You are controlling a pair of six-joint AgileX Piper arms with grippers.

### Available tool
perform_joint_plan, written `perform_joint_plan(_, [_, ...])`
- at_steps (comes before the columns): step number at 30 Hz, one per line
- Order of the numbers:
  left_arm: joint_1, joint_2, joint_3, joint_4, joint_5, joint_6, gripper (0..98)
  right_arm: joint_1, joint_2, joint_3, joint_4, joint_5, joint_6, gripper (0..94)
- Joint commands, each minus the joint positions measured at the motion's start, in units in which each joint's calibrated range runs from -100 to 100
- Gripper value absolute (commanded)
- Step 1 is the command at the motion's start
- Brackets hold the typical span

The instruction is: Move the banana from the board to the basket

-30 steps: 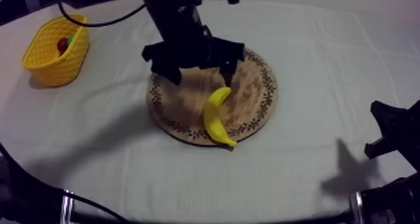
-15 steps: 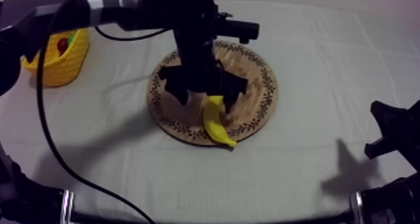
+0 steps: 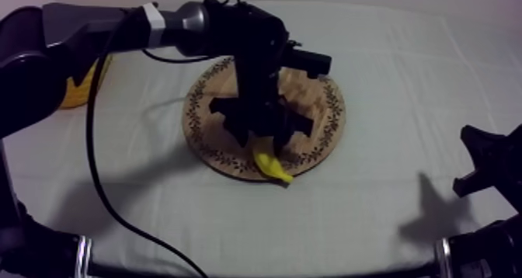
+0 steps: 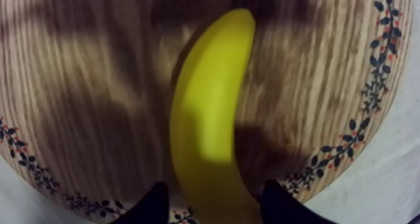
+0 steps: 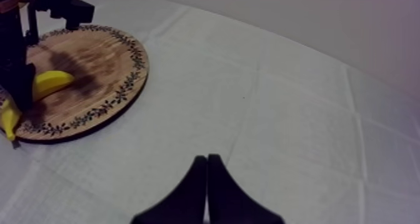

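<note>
Change: since half a second ago the left gripper (image 3: pixel 262 135) (image 4: pixel 215 209) has dropped lower over the board (image 3: pixel 203 118) (image 4: pixel 87 82) (image 5: pixel 109 54) and now covers the far part of the banana (image 3: pixel 273 167) (image 4: pixel 209 114) (image 5: pixel 51 82).
Left gripper: fingers (image 4: pixel 150 206) wide apart, one on each side of the banana's middle, not yet pressed against it.
Banana: lying on the board, with one tip at the rim nearest the camera.
Board: mid-table, on the cloth (image 5: pixel 281 114).
Basket (image 3: pixel 81 91): far left, well apart from the board and partly behind the left arm.
Right gripper (image 3: pixel 485 168) (image 5: pixel 207 189): low at the right side, fingers together in a narrow wedge, holding nothing, over bare cloth.
</note>
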Motion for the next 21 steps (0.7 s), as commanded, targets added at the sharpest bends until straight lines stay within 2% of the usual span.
perform_joint_plan(1, [-0.05,0.22,-0.32,0.00,0.79,0.11,36.7,0.00,0.00,-0.03,0.01,0.00,0.01,0.3])
perform_joint_plan(4, [-0.07,0.29,-0.93,0.01,1.82,0.36,26.6,0.00,0.00,-0.03,0.01,0.00,0.01,0.3])
perform_joint_plan(7, [-0.05,-0.75,-1.39,0.00,2.48,0.89,22.9,0.00,0.00,-0.03,0.01,0.00,-0.04,0.3])
perform_joint_plan(13, [-0.09,-6.82,0.79,-0.59,2.85,2.72,21.7,0.00,0.00,-0.03,0.01,0.00,-0.38,0.3])
perform_joint_plan(21, [-3.19,-22.07,7.37,-3.39,5.65,4.69,23.0,0.00,0.00,-0.03,0.01,0.00,-0.25,0.3])
